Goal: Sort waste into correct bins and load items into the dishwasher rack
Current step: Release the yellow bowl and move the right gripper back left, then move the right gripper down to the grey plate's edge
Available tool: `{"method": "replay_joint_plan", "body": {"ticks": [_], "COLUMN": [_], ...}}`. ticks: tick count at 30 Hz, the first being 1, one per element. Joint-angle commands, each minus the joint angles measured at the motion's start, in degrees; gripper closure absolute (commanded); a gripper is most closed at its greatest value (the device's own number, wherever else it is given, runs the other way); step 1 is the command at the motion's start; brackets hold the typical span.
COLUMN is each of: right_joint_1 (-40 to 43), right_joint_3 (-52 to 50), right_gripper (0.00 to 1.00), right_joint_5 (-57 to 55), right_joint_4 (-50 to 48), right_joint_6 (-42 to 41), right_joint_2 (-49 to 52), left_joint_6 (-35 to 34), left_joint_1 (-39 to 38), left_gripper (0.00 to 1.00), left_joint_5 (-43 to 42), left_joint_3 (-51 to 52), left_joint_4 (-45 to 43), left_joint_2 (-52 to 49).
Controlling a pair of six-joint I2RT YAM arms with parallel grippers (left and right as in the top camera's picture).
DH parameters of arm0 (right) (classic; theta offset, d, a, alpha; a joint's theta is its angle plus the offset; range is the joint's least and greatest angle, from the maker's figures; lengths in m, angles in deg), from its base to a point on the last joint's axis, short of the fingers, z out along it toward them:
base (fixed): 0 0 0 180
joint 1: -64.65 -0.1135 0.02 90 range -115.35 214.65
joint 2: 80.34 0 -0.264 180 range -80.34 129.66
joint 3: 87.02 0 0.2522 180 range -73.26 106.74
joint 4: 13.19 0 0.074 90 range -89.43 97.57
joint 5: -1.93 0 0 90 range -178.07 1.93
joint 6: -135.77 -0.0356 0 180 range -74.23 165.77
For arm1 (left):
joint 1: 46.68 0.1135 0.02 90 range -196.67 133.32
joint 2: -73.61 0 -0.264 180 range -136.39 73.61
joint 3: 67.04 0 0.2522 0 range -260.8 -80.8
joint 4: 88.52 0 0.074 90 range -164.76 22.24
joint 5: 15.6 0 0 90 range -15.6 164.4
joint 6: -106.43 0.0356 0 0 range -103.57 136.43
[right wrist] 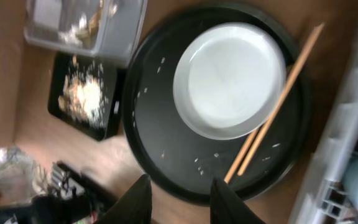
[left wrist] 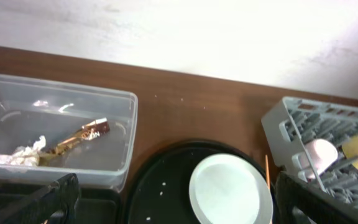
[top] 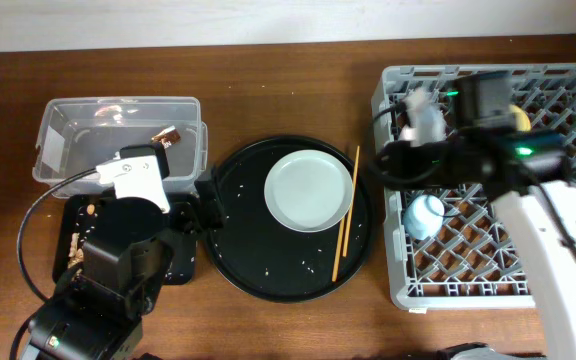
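**Right gripper [right wrist: 180, 190] spread and empty, plate ahead**

Its fingers stand apart, pinching nothing. Ahead of them, on the round black tray [right wrist: 160, 112], lies the pale green plate [right wrist: 229, 79], with the chopsticks [right wrist: 278, 99] along its right edge. The plate looks stiff, smooth and breakable, so take it by the raised rim. The chopsticks look light and prone to roll, so pinch them mid-length.

Overhead view is evenly lit and fairly sharp, with soft shadows under the arms. Left wrist view is soft, the pale wall [left wrist: 197, 31] blown out, 2 glare spots on the clear tub [left wrist: 128, 134]. Right wrist view is motion-blurred, the plate [right wrist: 229, 78] washed out.
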Motion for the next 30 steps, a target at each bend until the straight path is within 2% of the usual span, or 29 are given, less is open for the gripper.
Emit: {"method": "replay_joint_plan", "body": {"ticks": [1, 6, 13, 21, 30], "right_joint_1": [-6.14, -14.84, -23.34, -30.75, -32.28], "right_joint_3": [-0.48, -0.5, -0.5, -0.5, -0.5], "right_gripper": [0.65, 0.58, 0.55, 0.55, 0.56], "right_joint_5": [-4.13, -6.49, -8.22, -23.8, -29.66], "right_joint_4": [-0.61, -4.76, -13.05, -21.11, -26.6], "right_joint_6": [-1.97, -2.27, -2.95, -3.26, -3.26], "right_joint_2": [3.13, 8.44, 17.68, 28.24, 31.67], "left_joint_6": [1.01, 8.28, 3.1, 3.06, 3.06], "left_joint_1": [0.15, 0.15, 0.15, 0.15, 0.15], "left_gripper": [0.01, 0.01, 0.01, 0.01, 0.01], "left_joint_5": [5.86, 16.02, 23.61, 23.37, 23.37], "left_joint_3": [-1.18, -1.18, -0.94, -0.85, -0.85], "left_joint_4": [0.15, 2.56, 8.44, 9.51, 9.53], "left_joint_2": [1.97, 4.76, 5.18, 4.79, 4.79]}}
